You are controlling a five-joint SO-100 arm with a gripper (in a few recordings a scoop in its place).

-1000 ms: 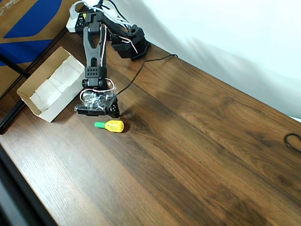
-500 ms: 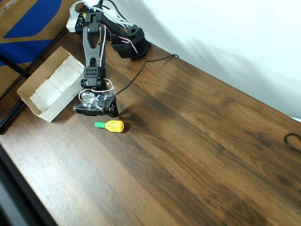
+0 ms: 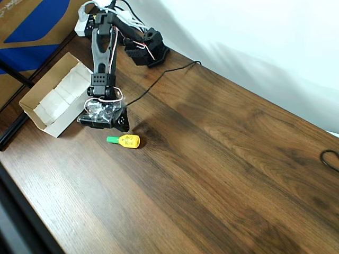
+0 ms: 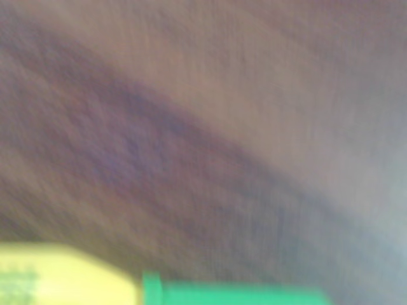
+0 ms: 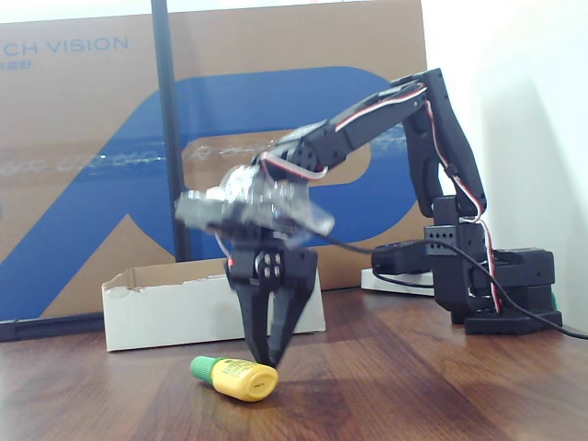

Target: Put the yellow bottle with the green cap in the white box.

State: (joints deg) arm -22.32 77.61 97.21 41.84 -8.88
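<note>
Above the table (image 5: pixel 441 395), arm (image 5: pixel 386 115) bent downward, jaws closed, empty, beside bottle (image 5: pixel 235 378).

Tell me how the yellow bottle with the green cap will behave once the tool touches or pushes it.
The yellow bottle with the green cap lies on its side on the smooth wooden table; being rounded, it will likely roll if nudged. It is small and looks like plastic, so probably light and easily knocked aside. Its tapered cap may make it roll in a curve.
</note>
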